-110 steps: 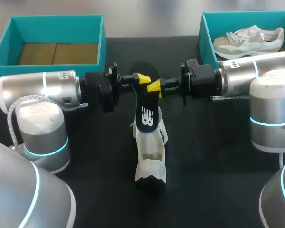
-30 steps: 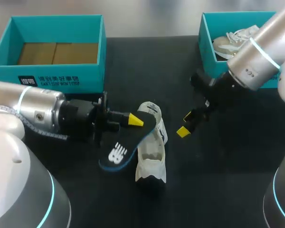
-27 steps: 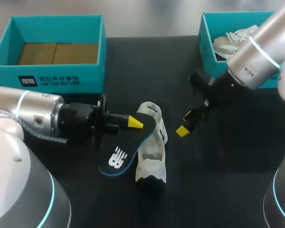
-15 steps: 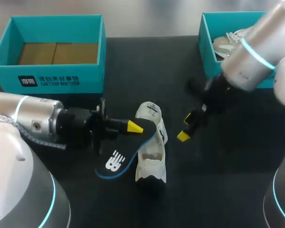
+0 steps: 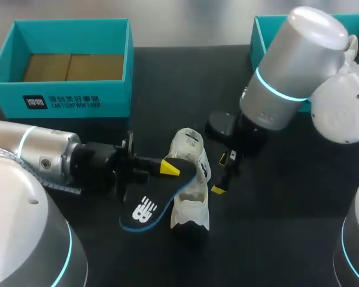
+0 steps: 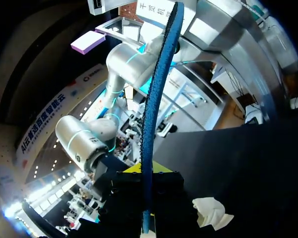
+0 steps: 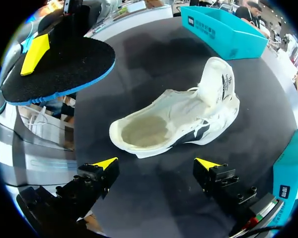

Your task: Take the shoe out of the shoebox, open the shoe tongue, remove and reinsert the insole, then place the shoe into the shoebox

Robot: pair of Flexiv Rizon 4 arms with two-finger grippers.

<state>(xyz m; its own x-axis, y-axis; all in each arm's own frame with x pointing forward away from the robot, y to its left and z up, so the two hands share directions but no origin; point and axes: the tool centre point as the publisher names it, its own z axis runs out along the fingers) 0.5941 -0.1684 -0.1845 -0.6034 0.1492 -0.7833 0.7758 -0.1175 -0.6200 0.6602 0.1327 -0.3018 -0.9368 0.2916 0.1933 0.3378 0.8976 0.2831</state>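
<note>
From the head view, the shoe (image 5: 188, 185) lies on the black table (image 5: 275, 233) with its tongue folded up and its mouth open, which I judge is what leaves the inside free for the insole to go back in. My left gripper (image 5: 169, 168) is just beside the shoe on my left arm's side, closed on the insole (image 5: 148, 203). It holds one end, so the rest slopes down along that flank of the shoe, printed face up. My right gripper (image 5: 225, 173) hangs just beside the shoe's other flank, fingers spread wide and holding nothing. The open shoebox (image 5: 72, 98) stands well beyond the shoe on the left arm's side. In the left wrist view the insole (image 6: 151, 119) shows edge-on, rising straight out from between my fingers, pinched from both sides, with a corner of the shoe (image 6: 211, 217) just beside the gripper. In the right wrist view the shoe (image 7: 174, 121) lies ahead of my open fingers (image 7: 207, 163), its tan footbed exposed, and the insole (image 7: 59, 67) hovers off the shoe's heel end, apart from it. The insole is out, I'd say, and reinsertion comes next; the empty right gripper looks placed to steady the shoe.
</note>
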